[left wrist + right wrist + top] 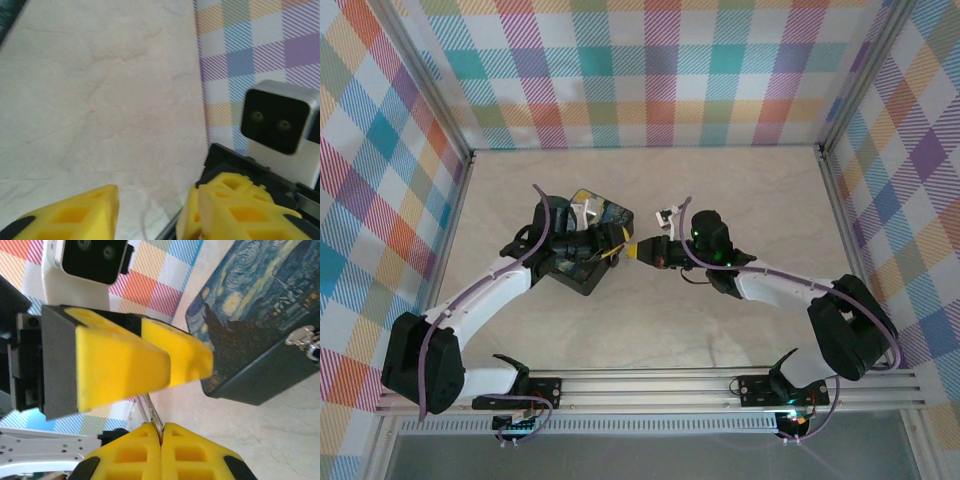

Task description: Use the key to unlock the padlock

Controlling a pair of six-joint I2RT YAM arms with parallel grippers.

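the right claw (161,434) is pressed together on a thin silvery strip, by its look the key (153,415). the strip's long axis runs straight out of the tips toward the left claw (191,369). the left claw stands apart around the strip's far end and clamps nothing that i can make out. in the top view the two claws meet tip to tip above the desk (740,190), just off the right edge of the starry-lidded box (250,305).

i cannot make out the padlock's dark body. a silvery hasp (306,337) with a small loop sits at the lid's edge, and the lock most likely hangs there. that puts it off to the side of the key's axis, not ahead of it. the key-bearing right arm would have to swing the tip round toward the hasp. the left arm lies over the box and is the nearer one to steady the lock.
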